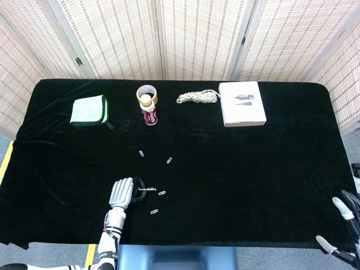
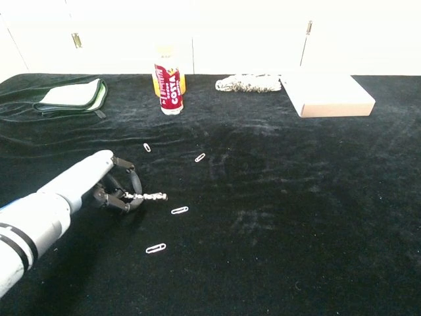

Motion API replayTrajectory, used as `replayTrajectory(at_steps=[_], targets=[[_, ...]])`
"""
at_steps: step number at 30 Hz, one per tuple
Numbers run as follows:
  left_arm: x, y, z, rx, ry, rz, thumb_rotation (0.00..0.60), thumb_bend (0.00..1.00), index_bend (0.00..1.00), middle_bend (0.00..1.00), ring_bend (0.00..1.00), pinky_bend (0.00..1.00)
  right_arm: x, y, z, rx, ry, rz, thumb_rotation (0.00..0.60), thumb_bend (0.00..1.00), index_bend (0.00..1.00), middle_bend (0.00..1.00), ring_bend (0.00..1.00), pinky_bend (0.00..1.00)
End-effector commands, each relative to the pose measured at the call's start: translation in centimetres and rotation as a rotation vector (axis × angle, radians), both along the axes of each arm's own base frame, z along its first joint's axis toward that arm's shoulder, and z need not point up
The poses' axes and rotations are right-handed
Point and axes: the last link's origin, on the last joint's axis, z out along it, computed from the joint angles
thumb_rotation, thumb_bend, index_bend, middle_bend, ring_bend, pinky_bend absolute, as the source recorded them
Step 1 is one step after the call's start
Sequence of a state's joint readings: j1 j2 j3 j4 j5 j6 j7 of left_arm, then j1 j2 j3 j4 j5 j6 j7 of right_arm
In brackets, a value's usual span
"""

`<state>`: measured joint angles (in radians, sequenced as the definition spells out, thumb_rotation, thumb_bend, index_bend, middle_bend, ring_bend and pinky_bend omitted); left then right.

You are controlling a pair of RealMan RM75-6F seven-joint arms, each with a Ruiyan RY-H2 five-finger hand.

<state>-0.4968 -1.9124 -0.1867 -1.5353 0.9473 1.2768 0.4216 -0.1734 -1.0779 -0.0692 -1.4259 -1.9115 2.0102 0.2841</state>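
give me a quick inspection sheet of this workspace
surface: table under black cloth
job's things: left hand holds a small metal chain; four paper clips lie loose nearby
clutter: bottle, tape roll, green cloth, rope bundle, white box
hands: left holding; right hand at table edge, holds nothing
cables: nothing seen
surroundings: woven folding screens
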Motion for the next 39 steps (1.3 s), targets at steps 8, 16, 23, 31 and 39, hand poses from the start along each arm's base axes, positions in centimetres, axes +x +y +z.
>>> replayTrajectory(at_steps=[8,16,23,31,39], targets=[[1.4,0.2,-1.1,-0.021,-0.004,-0.024,0.6,0.69,0.85,1.0,1.0,1.0,-0.6,2.0,1.0,-0.023,-0.031,0.056,0.6,0.01,0.0,0.0,0.0,0.0],[0.8,0.6,0.1,0.017,0.04,-0.034,0.6,0.69,0.85,1.0,1.0,1.0,-0.5,1.9,0.8,-0.03,-0.026,0.053,0.6,0.01,0.0,0.0,0.0,0.0],[-2.5,1.2,5.1,0.148,0.069,0.027,0.6,0.68,0.85,1.0,1.0,1.0,-0.4,1.3,0.4,-0.029,-0.011,0.037,0.6,0.01,0.0,0.0,0.0,0.0],[-4.8,1.1,6.8,0.162,0.045,0.075,0.6,0.68,0.85,1.0,1.0,1.0,-0.1,0.5,-0.3,-0.006,0.01,0.014,0.6,0.01,0.0,0.0,0.0,0.0],[-5.3,1.1,6.5,0.102,0.088,0.052,0.6,0.32,0.45,1.0,1.0,1.0,-0.1,0.1,-0.3,-0.016,0.013,-0.01,0.6,0.01,0.0,0.0,0.0,0.0]])
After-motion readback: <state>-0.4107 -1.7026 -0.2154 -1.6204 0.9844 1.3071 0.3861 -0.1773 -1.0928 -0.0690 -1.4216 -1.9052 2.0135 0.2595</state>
